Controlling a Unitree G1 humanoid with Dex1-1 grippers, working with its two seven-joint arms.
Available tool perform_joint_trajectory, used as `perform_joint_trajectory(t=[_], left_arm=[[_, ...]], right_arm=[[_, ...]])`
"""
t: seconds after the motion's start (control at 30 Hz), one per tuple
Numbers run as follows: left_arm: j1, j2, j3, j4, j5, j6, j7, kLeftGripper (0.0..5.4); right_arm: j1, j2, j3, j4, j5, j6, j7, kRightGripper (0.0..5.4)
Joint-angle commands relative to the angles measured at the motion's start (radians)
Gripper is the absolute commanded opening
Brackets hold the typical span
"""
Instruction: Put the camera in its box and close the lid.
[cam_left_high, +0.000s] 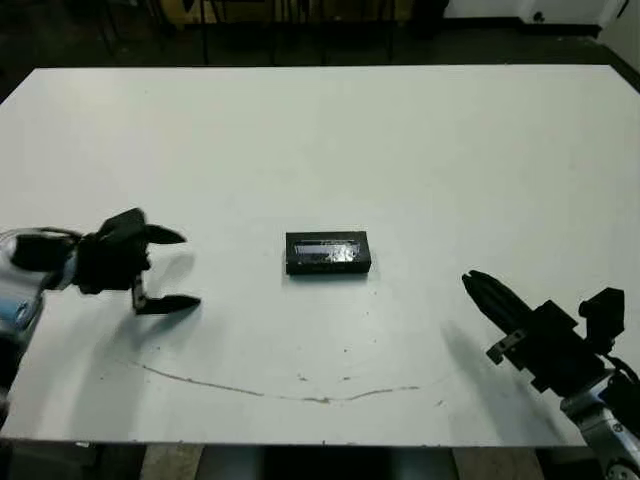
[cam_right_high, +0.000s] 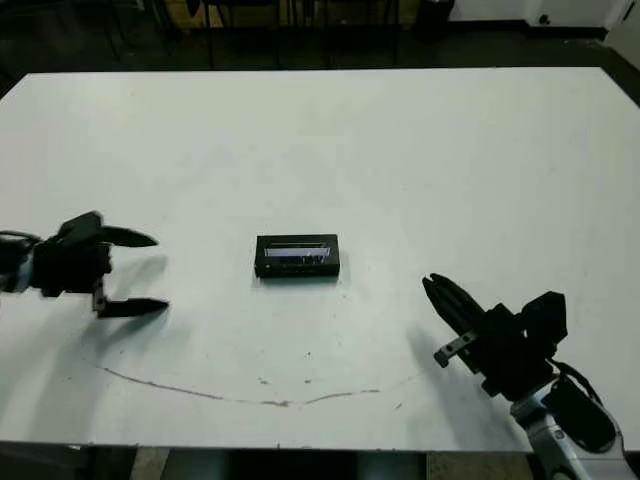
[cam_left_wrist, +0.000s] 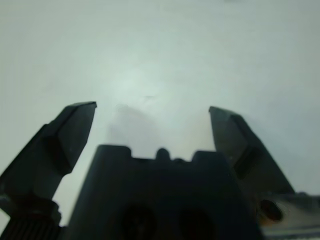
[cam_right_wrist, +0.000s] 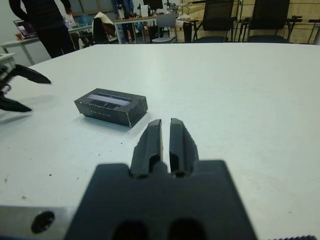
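Honestly, your job isn't done yet: the lid (cam_left_high: 327, 247) sits flat on the box (cam_left_high: 328, 265) at table (cam_left_high: 320, 140) centre, but you can't see the camera. Both arms are out wide. Your left gripper (cam_left_high: 170, 268) at 9 o'clock has its fingers spread wide, holding nothing. Your right gripper (cam_left_high: 483, 290) at 4 o'clock is pinched closed, empty.

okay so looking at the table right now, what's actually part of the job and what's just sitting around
Part of the job:
- the box, closed
- the lid, sitting on it
- left gripper, jaws open, empty
- right gripper, jaws shut, empty
- the camera is not visible

Just there:
- the white table
- a thin dark line marked near its front edge
- a person and chairs beyond
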Motion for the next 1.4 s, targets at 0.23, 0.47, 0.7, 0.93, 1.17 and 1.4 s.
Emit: perform_joint_trajectory(t=[0.23,0.47,0.7,0.93,1.17,1.4], left_arm=[[0.137,-0.405,0.005,-0.583,-0.09,0.162,0.553,3.8],[0.059,-0.553,-0.21,-0.635,-0.013,0.287,0.722,2.44],[-0.002,-0.655,-0.354,-0.494,0.051,0.371,0.792,1.07],[-0.02,-0.747,-0.431,-0.295,0.139,0.363,0.881,0.02],[0.0,-0.763,-0.45,-0.157,0.198,0.272,0.897,0.02],[0.035,-0.768,-0.441,-0.062,0.25,0.267,0.931,0.02]], right_arm=[[0.021,0.018,0.035,-0.064,-0.043,0.033,-0.099,0.0],[-0.001,0.03,0.052,0.006,-0.097,-0.039,-0.127,0.0],[-0.015,0.033,0.063,0.098,-0.155,-0.138,-0.112,0.0],[-0.011,0.039,0.07,0.098,-0.154,-0.156,-0.115,0.0],[0.001,0.033,0.067,0.052,-0.118,-0.115,-0.127,0.0],[0.0,0.033,0.068,0.032,-0.092,-0.097,-0.127,0.0]])
